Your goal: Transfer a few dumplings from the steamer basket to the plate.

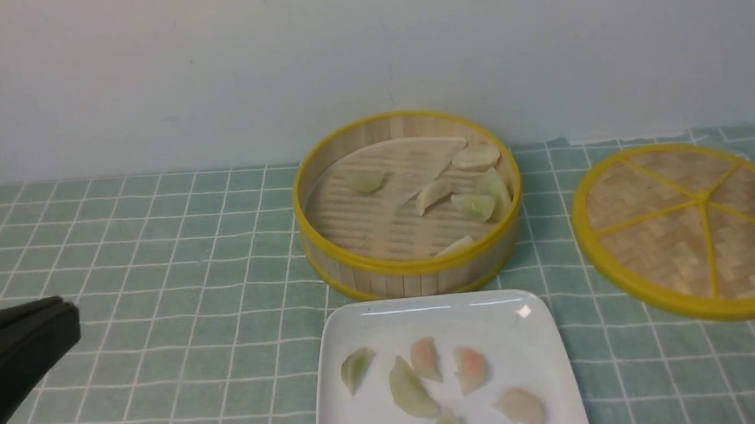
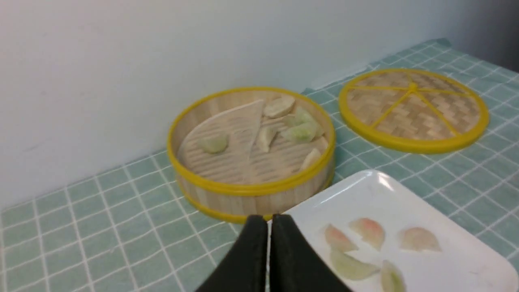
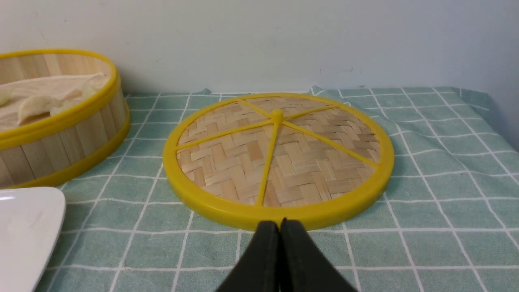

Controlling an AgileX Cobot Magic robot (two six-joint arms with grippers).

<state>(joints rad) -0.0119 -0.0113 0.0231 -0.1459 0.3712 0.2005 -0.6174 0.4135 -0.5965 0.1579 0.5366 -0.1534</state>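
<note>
The steamer basket (image 1: 415, 268) stands at the table's middle, against the back wall, with several dumplings (image 1: 473, 206) on its slatted floor. It also shows in the left wrist view (image 2: 251, 190) and the right wrist view (image 3: 61, 138). The white plate (image 1: 372, 320) lies just in front of it with several dumplings (image 1: 410, 391), green and pink-tinted; they show in the left wrist view too (image 2: 369, 232). My left gripper (image 1: 69, 324) is shut and empty, raised at the left, well away from the plate; in its wrist view (image 2: 268, 221) the jaws meet. My right gripper (image 3: 279, 224) is shut and empty, out of the front view.
The flat woven lid (image 1: 695, 227) with yellow spokes lies right of the steamer, also in the right wrist view (image 3: 279, 158) and the left wrist view (image 2: 413, 107). A green checked cloth (image 1: 152, 257) covers the table. A pale wall stands close behind.
</note>
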